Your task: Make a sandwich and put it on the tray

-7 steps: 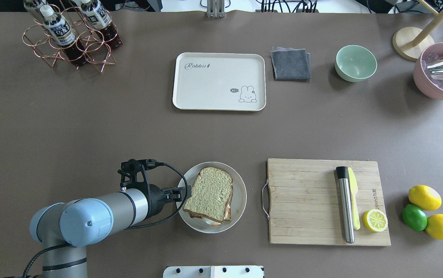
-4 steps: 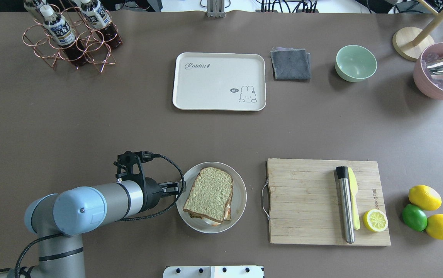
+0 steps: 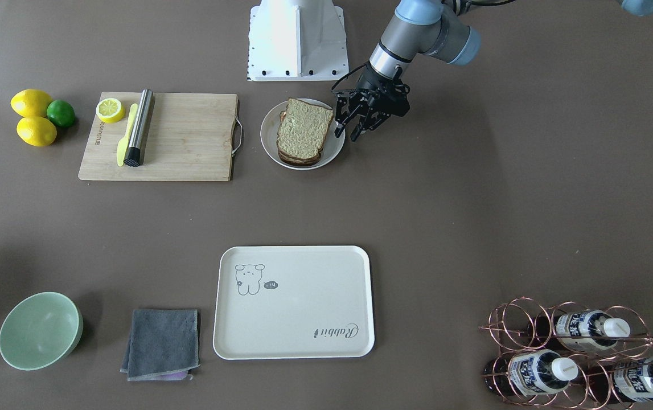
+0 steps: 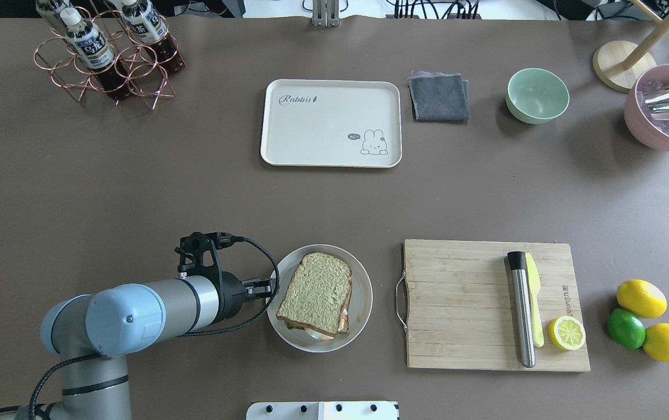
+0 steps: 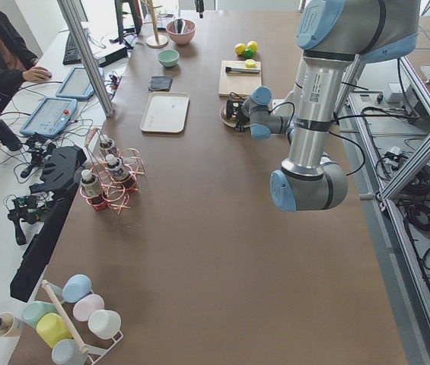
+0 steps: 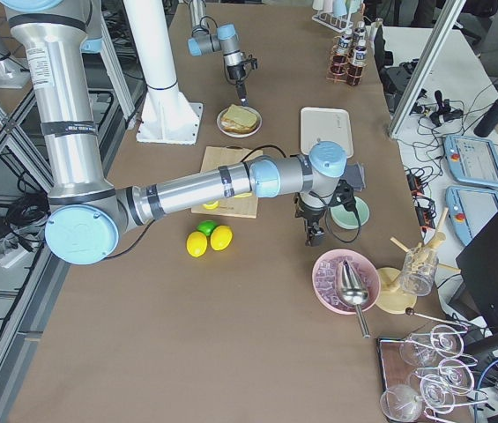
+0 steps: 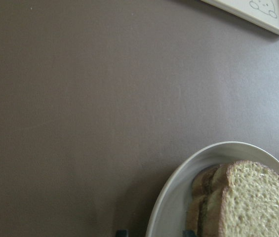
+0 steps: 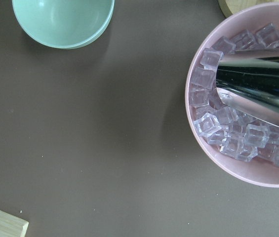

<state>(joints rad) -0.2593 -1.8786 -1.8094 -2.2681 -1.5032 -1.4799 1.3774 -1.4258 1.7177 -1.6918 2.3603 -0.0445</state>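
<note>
Tan sandwich [image 4: 317, 294] on plate [image 4: 364, 291], spread left pincer [image 4: 264, 287] just beside

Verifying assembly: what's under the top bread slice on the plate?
Under the top bread slice, a white egg edge with a bit of orange peeks out on the robot's side, over a second slice, all on the white plate. The rest of the filling is covered.

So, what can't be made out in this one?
Filling of the sandwich: overhead view, the top slice covers it.
Whether the left gripper touches the plate: it sits beside the rim, contact unclear.
</note>
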